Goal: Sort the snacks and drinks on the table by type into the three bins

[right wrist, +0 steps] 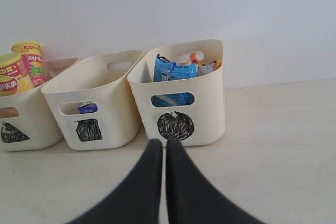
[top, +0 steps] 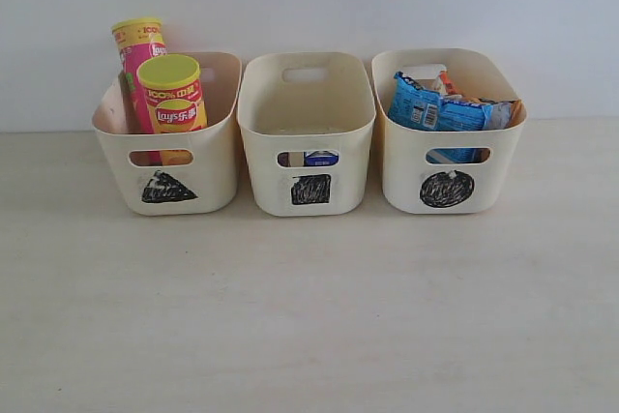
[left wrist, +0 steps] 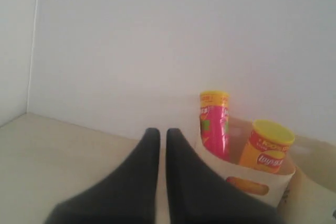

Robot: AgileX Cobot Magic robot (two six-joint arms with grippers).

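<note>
Three cream bins stand in a row at the back of the table. The triangle bin on the left holds the pink chip tube and the yellow-red chip tube. Inside the middle square bin, the blue-and-white carton shows through the handle slot; the purple carton is hidden. The circle bin on the right holds the blue bag and the orange bag. My left gripper is shut with nothing in it, away from the bins. My right gripper is shut and empty, in front of the circle bin.
A plain white wall runs behind the bins. Neither arm appears in the exterior view. In the left wrist view the triangle bin sits beside my fingers, with both tubes standing in it.
</note>
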